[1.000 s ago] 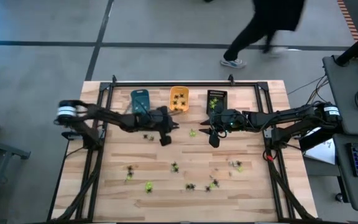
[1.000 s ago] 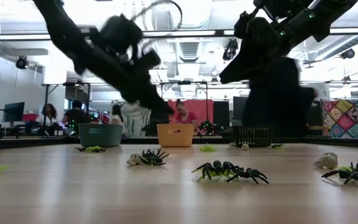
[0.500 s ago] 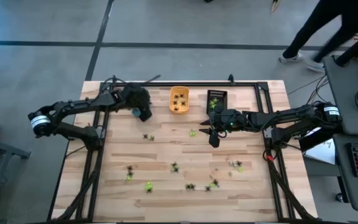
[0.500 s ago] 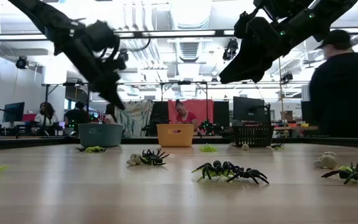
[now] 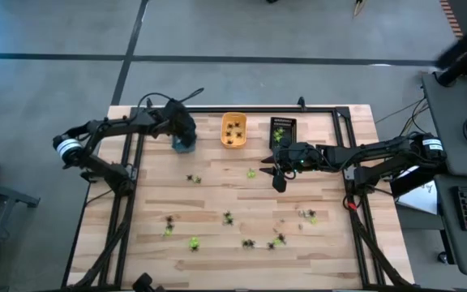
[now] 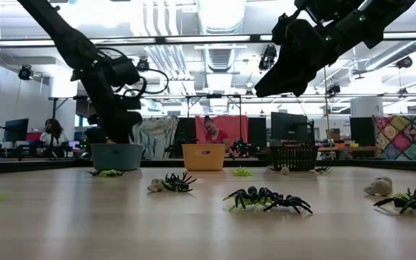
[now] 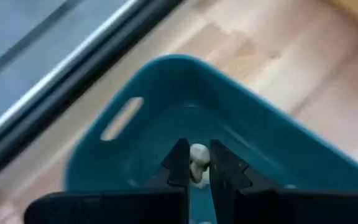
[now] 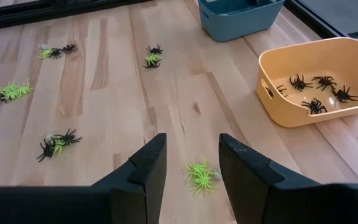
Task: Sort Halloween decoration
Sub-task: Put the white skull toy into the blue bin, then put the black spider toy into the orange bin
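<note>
1. Left gripper (image 7: 194, 167): poised directly over the blue rectangular plastic tray (image 5: 183, 139) at the far left of the wooden bench (image 5: 217, 199); its jaws are clamped on one pale whitish plastic figure (image 7: 198, 160), held above the tray's interior.
2. Risk (judgement): the tiny figure may cling to a jaw on release, or bounce out if dropped from too high.
3. Orange plastic tray (image 5: 233, 130): holds black spider figures (image 8: 314, 93).
4. Yellow-green spider figure (image 8: 200, 175): lies on the bench just below the right gripper (image 8: 191, 163), whose jaws stand apart and empty.
5. Risk (judgement): a slightly offset descent could nudge this light figure aside.
6. Black mesh tray (image 5: 282, 128): holds yellow-green figures.
</note>
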Available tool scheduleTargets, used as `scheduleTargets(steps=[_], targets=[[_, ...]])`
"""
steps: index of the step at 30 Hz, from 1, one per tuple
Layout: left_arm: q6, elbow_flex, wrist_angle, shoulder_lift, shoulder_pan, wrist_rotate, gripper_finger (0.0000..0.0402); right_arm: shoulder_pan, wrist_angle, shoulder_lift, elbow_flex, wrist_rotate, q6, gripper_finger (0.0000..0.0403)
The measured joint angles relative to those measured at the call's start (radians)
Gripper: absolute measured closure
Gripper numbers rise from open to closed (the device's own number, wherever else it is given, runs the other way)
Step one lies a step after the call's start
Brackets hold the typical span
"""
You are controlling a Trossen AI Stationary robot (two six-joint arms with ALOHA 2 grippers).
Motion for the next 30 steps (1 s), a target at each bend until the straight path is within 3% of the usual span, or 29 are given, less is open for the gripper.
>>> scheduleTargets(steps=[4,16,22,30], targets=[[-0.008,0.016,-0.007,0.039,0.0,-0.072,0.0371,0.0,0.0,0.0,0.0,0.0,0.0,0.0268],[-0.022,0.021,-0.012,0.051,0.0,-0.095,0.0281,0.0,0.0,0.0,0.0,0.0,0.013,0.0268],[-0.022,0.021,-0.029,0.04,-0.012,-0.096,0.0272,0.0,0.0,0.0,0.0,0.002,0.056,0.0268],[-0.025,0.021,-0.043,-0.058,-0.107,-0.095,0.0274,-0.012,-0.008,0.0,0.041,-0.001,0.251,0.0268]])
